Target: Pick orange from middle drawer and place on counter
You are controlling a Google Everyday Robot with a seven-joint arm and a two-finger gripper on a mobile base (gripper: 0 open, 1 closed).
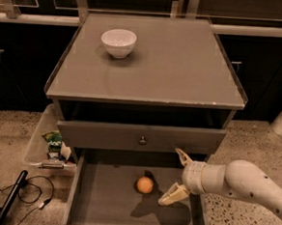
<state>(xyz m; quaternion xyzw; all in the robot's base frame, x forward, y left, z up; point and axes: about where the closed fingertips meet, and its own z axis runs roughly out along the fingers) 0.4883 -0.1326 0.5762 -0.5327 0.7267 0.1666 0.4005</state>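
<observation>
Camera view looks down on a grey cabinet with its drawer (pixel 100 203) pulled out at the bottom of the picture. The orange (pixel 144 184) lies on the drawer's bare floor, near the middle and a little toward the back, with the gripper's shadow lying toward 5 o'clock. Nothing holds it.

The gripper (pixel 177 177) hangs inside the drawer at 3 o'clock from the orange, just beside it but not touching it. Its two pale fingers are spread wide apart: one points toward 11 o'clock, up by the drawer front, and the other (pixel 172 196) points toward 8 o'clock, low over the floor. The orange sits outside the gap between them, and the hand grips nothing. The white arm (pixel 245 182) reaches in from 4 o'clock, over the drawer's right wall.

At 12 o'clock from the orange is a drawer front (pixel 105 135) with a small round knob (pixel 142 140). Above that lies the counter (pixel 183 64), flat and grey, with pale chips along its near edge. A white bowl (pixel 119 42) stands upright on it at about 10 o'clock from the counter's middle, well apart from the orange.

At 9 o'clock from the drawer front a clear bin (pixel 34 143) sits on the speckled floor, with a green packet (pixel 55 141) in it. Black cables (pixel 26 196) trail across the floor at 8 o'clock.
</observation>
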